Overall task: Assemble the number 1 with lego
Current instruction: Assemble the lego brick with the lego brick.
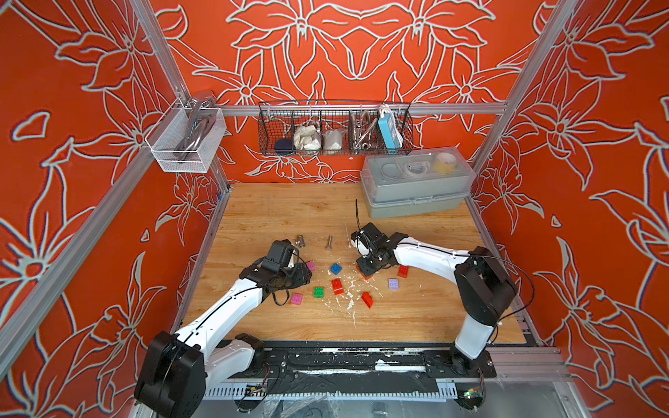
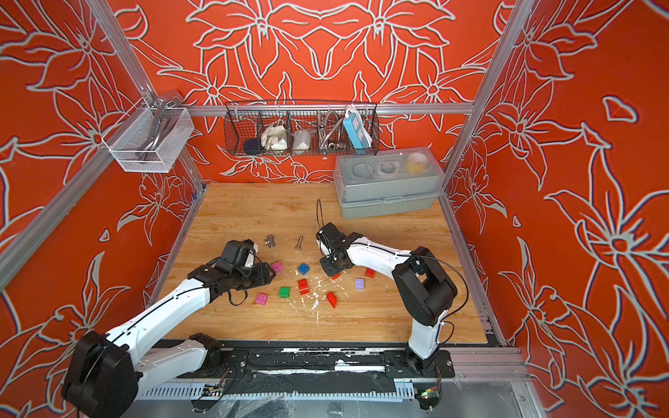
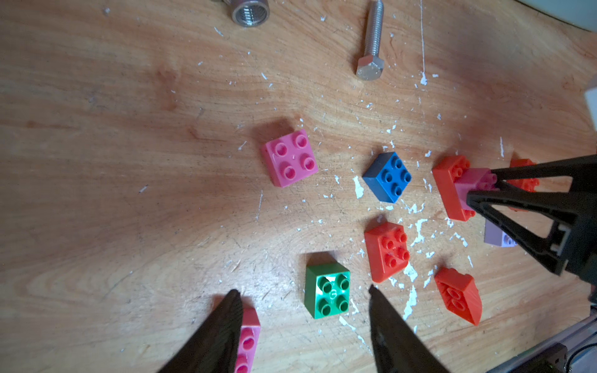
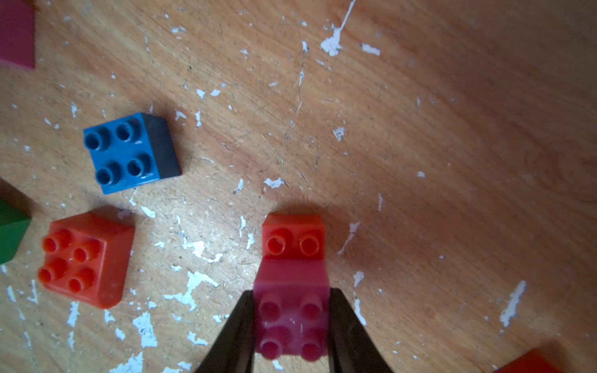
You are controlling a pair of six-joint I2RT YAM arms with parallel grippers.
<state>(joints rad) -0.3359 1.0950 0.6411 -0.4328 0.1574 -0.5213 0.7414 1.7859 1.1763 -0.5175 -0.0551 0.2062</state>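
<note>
On the wood table (image 1: 289,217) we see the lego spread mid-table. Our L gripper (image 3: 302,290) hangs part open & empty, just over the table, w/ a green brick (image 3: 328,292) near its tips. Our R gripper (image 4: 290,292) is clamped on a pink brick (image 4: 292,326), which sits on the middle of a red brick (image 4: 292,239). A blue brick (image 3: 387,177) and a bolt (image 3: 371,42) lie apart from both.
</note>
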